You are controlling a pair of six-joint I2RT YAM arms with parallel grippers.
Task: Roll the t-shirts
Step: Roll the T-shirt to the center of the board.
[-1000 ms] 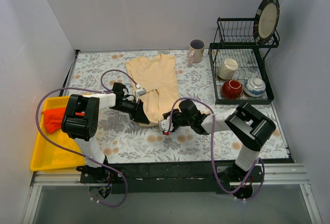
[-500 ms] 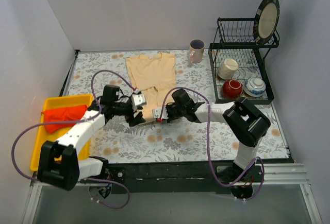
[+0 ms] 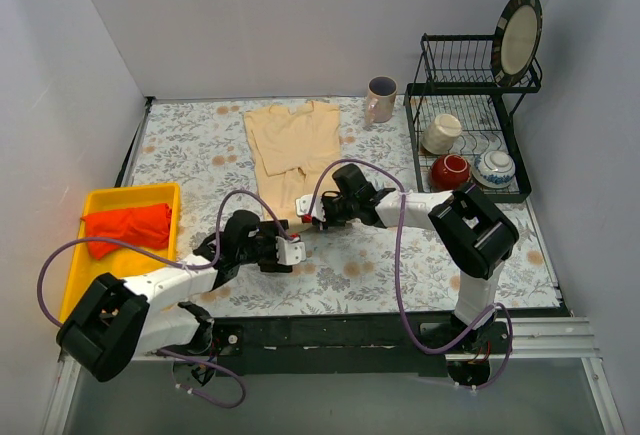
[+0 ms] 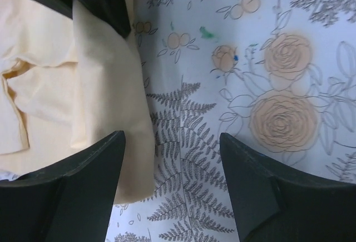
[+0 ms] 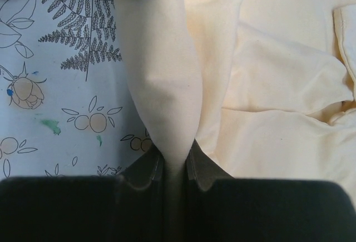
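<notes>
Top view: the desk (image 3: 360,277) is wearing a pale floral-print cover and is sitting inside plain white walls on three sides. The pale beige short-sleeved t-shirt of thin cloth (image 3: 295,140) is lying at the far middle of the desk, running lengthwise toward the arms. The right tool (image 3: 306,219) is sitting at the t-shirt's near end. The left tool (image 3: 291,252) is sitting just nearer, over the cover. A yellow plastic tray (image 3: 130,192) is sitting at the left edge, holding a crumpled red cloth (image 3: 125,227). A pinkish ceramic mug (image 3: 380,98) is standing at the far side, right of the t-shirt. A black wire dish rack (image 3: 462,86) is occupying the far right corner. It is carrying a dark-rimmed plate (image 3: 520,35) upright on top, with a beige cup (image 3: 440,133), a red bowl (image 3: 450,171) and a white-and-blue bowl (image 3: 495,167) below.

Left wrist: the left tool (image 4: 169,142) is standing spread wide, gripping nothing, over the fern-and-rose print. The t-shirt edge (image 4: 105,86) is lying at the left, beside one finger.

Right wrist: the right tool (image 5: 174,158) is pressing together, pinching a raised fold of the t-shirt (image 5: 161,69). The rest of the cloth is lying wrinkled to the right, with printed cover showing on the left.
</notes>
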